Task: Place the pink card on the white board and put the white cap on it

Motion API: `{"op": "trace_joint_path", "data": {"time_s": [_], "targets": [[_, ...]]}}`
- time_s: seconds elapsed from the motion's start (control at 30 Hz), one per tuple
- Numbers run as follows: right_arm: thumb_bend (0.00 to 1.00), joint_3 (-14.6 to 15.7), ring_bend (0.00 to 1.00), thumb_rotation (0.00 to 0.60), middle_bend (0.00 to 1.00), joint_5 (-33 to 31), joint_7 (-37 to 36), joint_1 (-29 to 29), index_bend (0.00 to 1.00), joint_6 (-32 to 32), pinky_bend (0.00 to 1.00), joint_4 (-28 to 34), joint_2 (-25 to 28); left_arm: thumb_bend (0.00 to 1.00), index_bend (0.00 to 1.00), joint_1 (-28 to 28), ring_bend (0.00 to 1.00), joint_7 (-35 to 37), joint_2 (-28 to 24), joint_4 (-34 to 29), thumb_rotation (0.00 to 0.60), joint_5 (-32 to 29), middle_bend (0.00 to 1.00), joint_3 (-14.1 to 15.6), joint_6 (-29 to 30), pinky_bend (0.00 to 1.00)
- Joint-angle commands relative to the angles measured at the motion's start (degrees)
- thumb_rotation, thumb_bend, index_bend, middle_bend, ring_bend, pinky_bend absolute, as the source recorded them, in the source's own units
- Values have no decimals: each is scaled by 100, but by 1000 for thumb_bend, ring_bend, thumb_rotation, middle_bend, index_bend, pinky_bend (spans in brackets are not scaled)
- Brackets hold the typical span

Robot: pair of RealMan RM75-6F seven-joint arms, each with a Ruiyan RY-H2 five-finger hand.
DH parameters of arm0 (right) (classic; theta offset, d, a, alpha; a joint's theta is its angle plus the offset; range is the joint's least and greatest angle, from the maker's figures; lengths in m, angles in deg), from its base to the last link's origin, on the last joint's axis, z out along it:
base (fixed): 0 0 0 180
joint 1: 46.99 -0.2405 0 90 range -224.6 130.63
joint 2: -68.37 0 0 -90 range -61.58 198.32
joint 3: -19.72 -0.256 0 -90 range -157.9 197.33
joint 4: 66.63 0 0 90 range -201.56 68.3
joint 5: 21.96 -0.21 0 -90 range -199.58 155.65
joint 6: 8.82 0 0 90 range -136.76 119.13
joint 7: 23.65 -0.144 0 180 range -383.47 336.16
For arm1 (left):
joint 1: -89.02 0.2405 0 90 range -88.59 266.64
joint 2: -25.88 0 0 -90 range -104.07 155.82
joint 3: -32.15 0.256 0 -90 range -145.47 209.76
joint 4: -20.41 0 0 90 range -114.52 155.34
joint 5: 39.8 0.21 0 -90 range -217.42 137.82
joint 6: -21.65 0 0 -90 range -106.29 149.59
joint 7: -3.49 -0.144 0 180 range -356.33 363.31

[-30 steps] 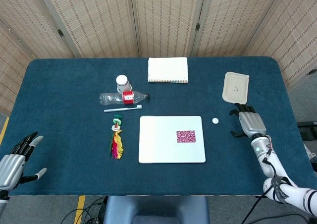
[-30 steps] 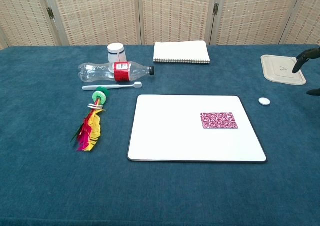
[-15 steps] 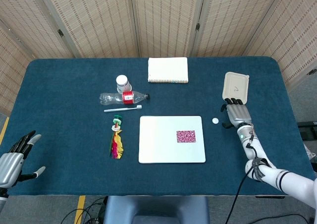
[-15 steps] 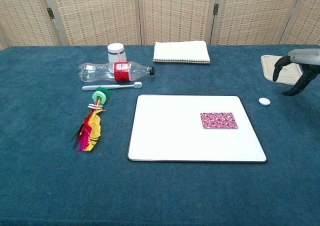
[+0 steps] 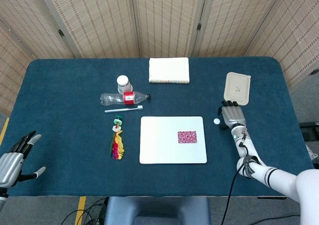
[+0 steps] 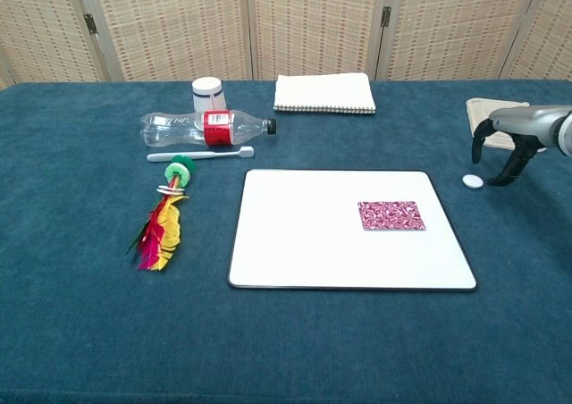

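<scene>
The pink patterned card [image 5: 187, 136] [image 6: 391, 215] lies flat on the right half of the white board [image 5: 159, 145] [image 6: 304, 234]. The small white cap [image 5: 217, 121] [image 6: 472, 181] sits on the blue cloth just right of the board. My right hand [image 5: 233, 117] [image 6: 509, 140] hovers beside the cap on its right, fingers curved downward and apart, holding nothing. My left hand [image 5: 14, 158] stays raised above the table's near left corner, fingers spread and empty; the chest view does not show it.
A beige lid [image 5: 237, 88] lies behind my right hand. A notebook [image 5: 169, 69], a clear bottle with a red label [image 5: 124, 98], a white cup [image 5: 122, 82], a toothbrush [image 5: 123, 109] and a feathered shuttlecock [image 5: 117, 140] lie left of and behind the board.
My right hand has moved left across the cloth, from the table's right side to just beside the white cap. The left hand has barely shifted.
</scene>
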Motion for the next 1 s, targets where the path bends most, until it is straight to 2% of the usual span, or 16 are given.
{"op": "trace_joint_path", "data": {"time_s": [0.03,0.73,1.0], "targets": [[204,9,0,600,89,-76,67,-31,400,-8,0,-98,-89,255,86,-3,17,42,-7,9,600,15,30,8,-9,182],[207,41,0,600,92,-332,374,-180,413,129,0,-429,-417,255,86,-16,17,260,-27,97,600,8,30,3,-41,181],[224,13,0,600,106,-355,409,-234,457,193,0,-616,-544,255,86,-29,17,302,-18,130,600,-23,30,-12,-73,182]]}}
